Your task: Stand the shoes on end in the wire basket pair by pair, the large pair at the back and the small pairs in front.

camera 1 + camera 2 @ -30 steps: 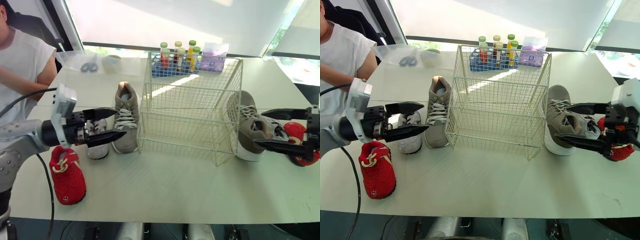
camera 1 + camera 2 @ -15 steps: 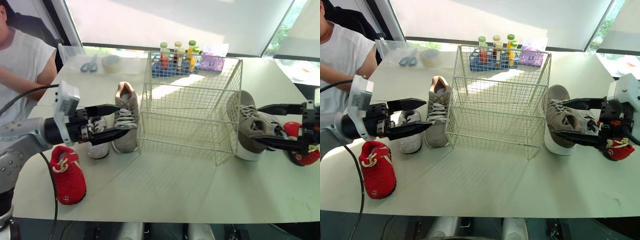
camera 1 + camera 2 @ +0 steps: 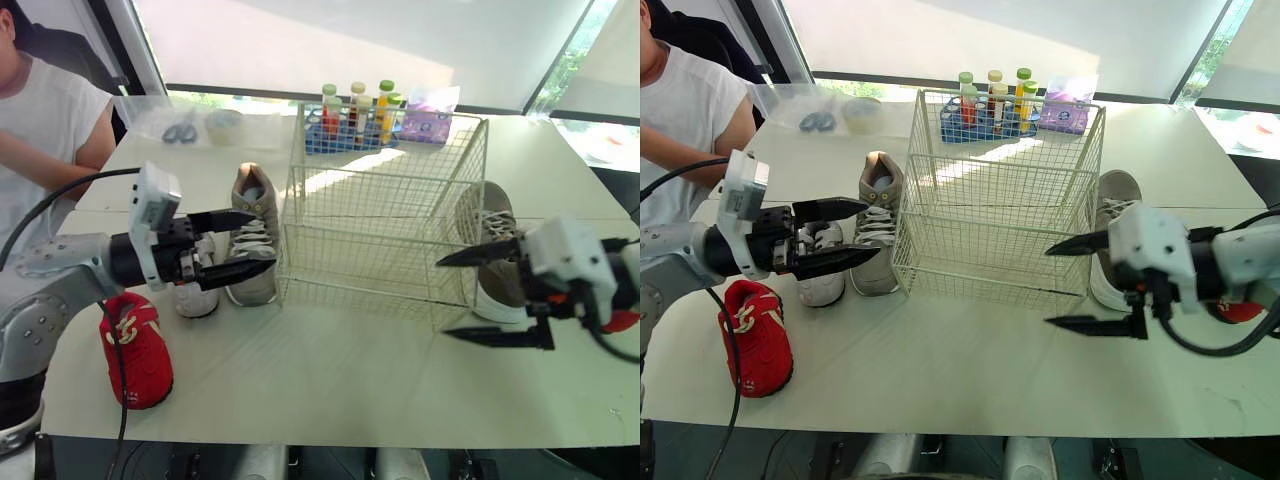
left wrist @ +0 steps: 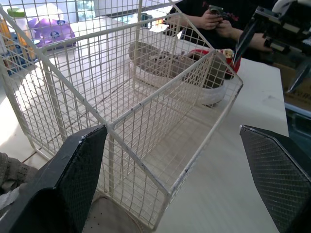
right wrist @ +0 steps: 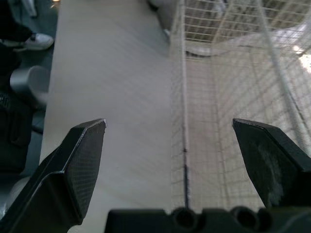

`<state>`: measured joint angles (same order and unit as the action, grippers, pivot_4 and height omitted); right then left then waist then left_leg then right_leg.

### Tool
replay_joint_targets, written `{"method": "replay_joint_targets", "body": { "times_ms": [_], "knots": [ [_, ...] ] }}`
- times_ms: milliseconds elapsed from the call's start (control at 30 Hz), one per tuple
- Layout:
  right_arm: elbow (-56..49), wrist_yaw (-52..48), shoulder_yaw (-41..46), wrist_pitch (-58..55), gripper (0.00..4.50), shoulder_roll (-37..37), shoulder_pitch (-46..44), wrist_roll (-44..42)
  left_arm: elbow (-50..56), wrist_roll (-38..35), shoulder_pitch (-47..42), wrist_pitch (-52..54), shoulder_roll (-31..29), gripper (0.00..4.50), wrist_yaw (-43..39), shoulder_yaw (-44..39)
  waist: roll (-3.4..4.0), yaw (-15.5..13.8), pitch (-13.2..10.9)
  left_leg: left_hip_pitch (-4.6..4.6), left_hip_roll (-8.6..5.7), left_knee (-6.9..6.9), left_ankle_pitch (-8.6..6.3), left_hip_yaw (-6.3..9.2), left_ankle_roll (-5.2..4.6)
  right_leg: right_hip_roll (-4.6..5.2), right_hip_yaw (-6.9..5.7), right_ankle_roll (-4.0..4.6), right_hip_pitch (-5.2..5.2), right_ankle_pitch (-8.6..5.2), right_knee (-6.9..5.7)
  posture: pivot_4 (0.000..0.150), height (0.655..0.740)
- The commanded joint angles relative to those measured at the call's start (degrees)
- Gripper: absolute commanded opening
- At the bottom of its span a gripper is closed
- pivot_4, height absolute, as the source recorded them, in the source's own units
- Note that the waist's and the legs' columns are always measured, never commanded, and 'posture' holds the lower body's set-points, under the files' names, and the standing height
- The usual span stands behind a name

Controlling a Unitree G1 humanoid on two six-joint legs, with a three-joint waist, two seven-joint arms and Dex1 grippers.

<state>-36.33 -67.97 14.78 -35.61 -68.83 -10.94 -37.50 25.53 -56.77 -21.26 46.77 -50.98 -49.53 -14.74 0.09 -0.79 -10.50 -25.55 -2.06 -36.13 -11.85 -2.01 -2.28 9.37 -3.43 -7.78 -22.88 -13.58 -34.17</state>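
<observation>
The white wire basket [image 3: 380, 220] stands mid-table with nothing inside. A large grey shoe [image 3: 252, 235] lies just left of it, beside a small white shoe [image 3: 195, 290] and a small red shoe [image 3: 135, 350]. My left gripper [image 3: 262, 240] is open in front of the grey and white shoes, fingertips pointing at the basket. The other large grey shoe [image 3: 495, 265] lies right of the basket, with a red shoe [image 3: 628, 320] partly hidden behind my right arm. My right gripper [image 3: 443, 298] is open at the basket's front right corner, holding nothing.
A blue rack of bottles [image 3: 355, 115] and a purple packet [image 3: 428, 115] sit behind the basket. A clear bag [image 3: 190, 125] with scissors and tape lies at the back left. A person [image 3: 45, 130] sits at the table's left end. Bare table lies in front of the basket.
My right gripper has swung left, away from the right grey shoe, to the basket's front right corner. My left gripper has edged right toward the basket.
</observation>
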Motion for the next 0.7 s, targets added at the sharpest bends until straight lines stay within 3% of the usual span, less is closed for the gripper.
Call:
{"method": "replay_joint_targets", "body": {
  "times_ms": [33,333,433,667,700],
  "knots": [
    [-0.79,3.2,-5.22,5.76,4.5,0.18,-0.14,8.8,1.17,0.43,-1.7,-1.1,0.22,4.46,-0.07,0.2,0.0,0.0,0.0,0.01,0.0,-0.01,0.0,-0.01,0.0,0.0,0.0,0.0,0.01,0.0,-0.01,0.15,0.74],
    [1.79,7.03,-15.66,11.67,4.5,1.21,-0.58,22.81,1.34,0.69,-2.53,-0.92,0.64,4.46,0.13,1.25,-0.01,0.01,0.0,0.01,0.0,-0.03,0.02,-0.01,0.02,-0.07,0.0,-0.04,0.02,0.02,-0.03,0.15,0.74],
    [2.28,7.89,-18.31,12.32,3.72,2.76,-2.93,25.25,1.16,1.02,-2.78,-1.05,0.63,4.5,0.03,1.49,-0.01,0.14,0.0,0.03,0.05,-0.05,0.05,-0.01,0.06,-0.16,0.02,-0.09,0.08,0.05,-0.05,0.15,0.74],
    [6.21,6.26,-21.73,18.45,0.24,3.84,-6.65,30.63,0.57,2.13,-2.84,-1.7,0.83,4.5,-0.46,1.65,-0.02,0.1,0.0,0.1,0.34,-0.08,0.16,0.01,0.24,-0.45,0.03,-0.07,0.06,0.15,-0.04,0.15,0.74],
    [6.99,5.91,-22.03,19.35,0.05,3.87,-7.14,31.18,0.48,2.29,-2.75,-1.84,0.82,4.5,-0.6,1.61,-0.02,0.1,0.0,0.1,0.39,-0.07,0.18,0.0,0.28,-0.5,0.03,-0.06,0.06,0.16,-0.05,0.15,0.74]
  ]
}}
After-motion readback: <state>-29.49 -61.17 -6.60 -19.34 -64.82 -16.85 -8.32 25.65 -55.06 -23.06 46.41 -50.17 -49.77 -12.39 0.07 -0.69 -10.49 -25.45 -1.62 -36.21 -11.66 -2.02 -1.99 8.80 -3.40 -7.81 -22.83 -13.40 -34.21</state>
